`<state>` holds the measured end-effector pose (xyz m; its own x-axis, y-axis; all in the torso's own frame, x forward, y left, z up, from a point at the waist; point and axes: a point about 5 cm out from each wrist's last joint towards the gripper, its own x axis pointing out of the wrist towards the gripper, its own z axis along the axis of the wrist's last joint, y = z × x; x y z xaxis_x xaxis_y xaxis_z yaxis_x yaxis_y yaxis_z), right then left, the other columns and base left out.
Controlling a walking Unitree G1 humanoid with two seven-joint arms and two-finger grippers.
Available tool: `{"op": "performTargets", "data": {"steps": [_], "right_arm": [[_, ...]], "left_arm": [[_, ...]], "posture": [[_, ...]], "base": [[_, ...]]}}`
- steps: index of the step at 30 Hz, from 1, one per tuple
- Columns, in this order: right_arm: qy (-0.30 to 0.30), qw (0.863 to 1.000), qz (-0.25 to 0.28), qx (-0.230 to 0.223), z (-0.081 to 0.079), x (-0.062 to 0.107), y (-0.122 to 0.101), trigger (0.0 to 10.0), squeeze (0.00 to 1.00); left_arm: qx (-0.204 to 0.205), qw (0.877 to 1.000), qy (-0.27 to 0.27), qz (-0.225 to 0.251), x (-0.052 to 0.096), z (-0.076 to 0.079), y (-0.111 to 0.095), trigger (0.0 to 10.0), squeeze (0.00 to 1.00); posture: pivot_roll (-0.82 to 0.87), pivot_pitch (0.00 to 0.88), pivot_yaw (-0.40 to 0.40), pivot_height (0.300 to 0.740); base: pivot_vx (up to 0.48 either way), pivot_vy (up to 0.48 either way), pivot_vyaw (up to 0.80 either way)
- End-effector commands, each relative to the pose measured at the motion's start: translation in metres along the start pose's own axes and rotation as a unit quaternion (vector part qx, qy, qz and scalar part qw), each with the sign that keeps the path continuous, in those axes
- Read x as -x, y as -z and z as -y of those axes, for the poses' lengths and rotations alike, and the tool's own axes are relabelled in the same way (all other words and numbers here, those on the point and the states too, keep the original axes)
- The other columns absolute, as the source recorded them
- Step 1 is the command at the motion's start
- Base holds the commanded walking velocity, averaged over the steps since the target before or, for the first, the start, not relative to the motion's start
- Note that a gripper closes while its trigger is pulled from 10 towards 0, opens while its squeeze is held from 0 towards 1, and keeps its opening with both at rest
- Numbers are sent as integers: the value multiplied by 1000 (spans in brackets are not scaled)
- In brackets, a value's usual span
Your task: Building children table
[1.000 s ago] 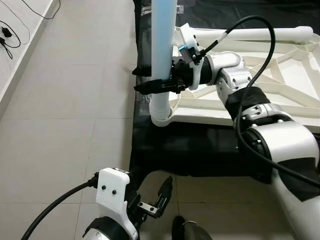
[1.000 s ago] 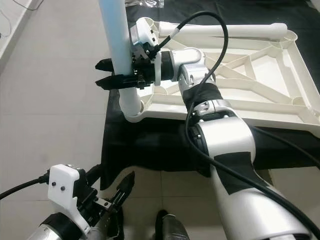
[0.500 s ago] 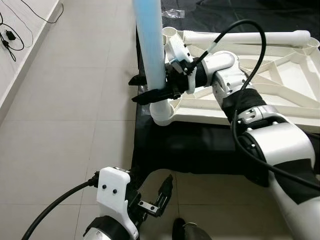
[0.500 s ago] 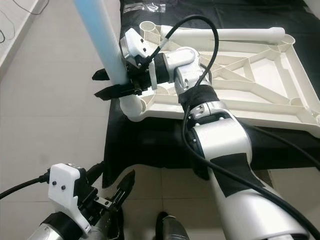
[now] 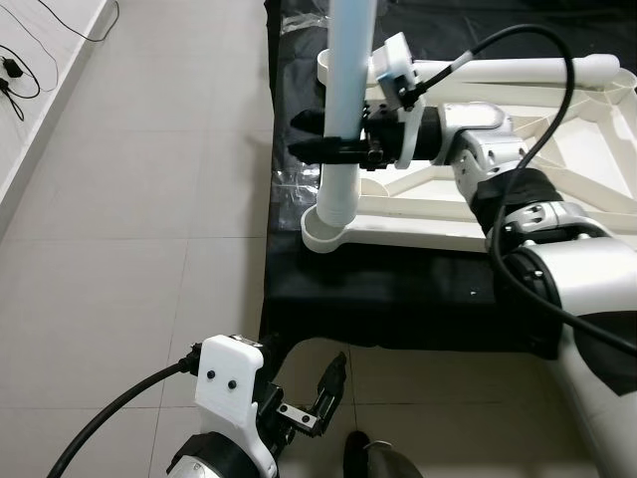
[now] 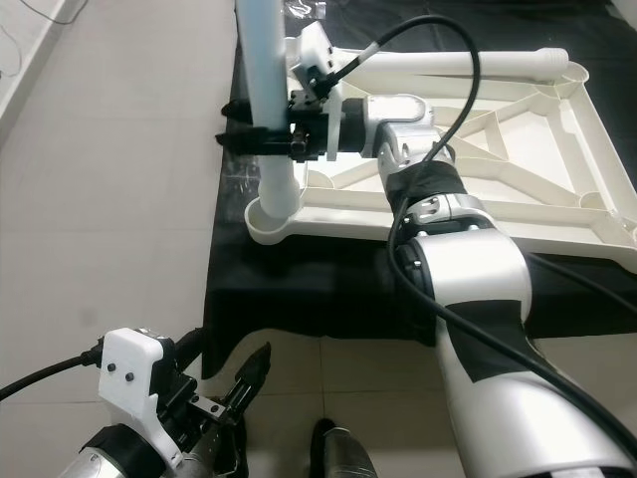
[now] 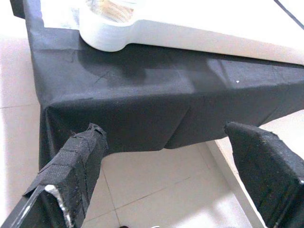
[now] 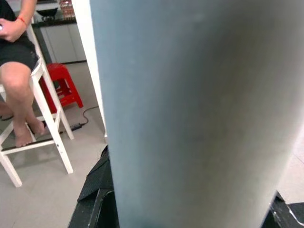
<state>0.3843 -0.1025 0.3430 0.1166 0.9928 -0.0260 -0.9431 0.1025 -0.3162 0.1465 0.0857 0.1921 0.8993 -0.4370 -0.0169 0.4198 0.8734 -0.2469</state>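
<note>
A white children's table top (image 5: 557, 189) lies upside down on a black cloth (image 5: 398, 299), its ribs facing up. A pale blue-white table leg (image 5: 343, 119) is held upright at the rim of the round corner socket (image 5: 328, 231) at the near left corner. My right gripper (image 5: 317, 134) is shut on the leg a little above the socket; in the right wrist view the leg (image 8: 190, 109) is very close up. A second white leg (image 5: 528, 70) lies along the far edge. My left gripper (image 5: 320, 390) hangs open at about table-top height, near the cloth's edge (image 7: 142, 109).
Beige floor tiles (image 5: 129, 249) spread to the left. A cable and plug (image 5: 15, 70) lie by the wall at far left. A person's legs (image 8: 19, 85) rest by a white stool, with a red stool (image 8: 64, 85) behind. A clear plastic bag (image 5: 294, 179) lies by the cloth.
The right gripper has swung the leg from tilted to upright and shifted it right, so it is now held straight at the rim of the corner socket. The left gripper has stayed put.
</note>
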Motion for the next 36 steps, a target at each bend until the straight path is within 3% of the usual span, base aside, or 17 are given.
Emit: {"op": "performTargets", "data": {"steps": [1,4,10,22,27,36], "right_arm": [[-10,999,-28,-28,-4,0,17,10000,0],[-21,999,-36,-27,-6,-2,21,10000,0],[-83,996,-3,-41,-16,-14,25,10000,0],[-117,992,17,-36,-22,-28,25,10000,0],[-112,993,9,-30,-22,-29,27,10000,0],[-41,999,-24,-7,-15,-30,29,10000,0]], "left_arm": [[1,1000,-5,-12,1,-1,4,10000,0],[-2,1000,-8,-14,2,-2,5,10000,0],[-1,1000,-11,-14,2,-3,5,10000,0],[-2,1000,-12,-14,2,-3,5,10000,0],[-3,1000,-13,-14,2,-3,5,10000,0],[-6,1000,-14,-15,2,-3,6,10000,0]], "posture": [[137,340,-48,740],[135,340,-48,740],[138,343,-46,740],[138,344,-46,740],[137,345,-48,740],[136,346,-53,740]], "base": [[0,0,0],[0,0,0],[0,0,0],[0,0,0],[0,0,0],[0,0,0]]}}
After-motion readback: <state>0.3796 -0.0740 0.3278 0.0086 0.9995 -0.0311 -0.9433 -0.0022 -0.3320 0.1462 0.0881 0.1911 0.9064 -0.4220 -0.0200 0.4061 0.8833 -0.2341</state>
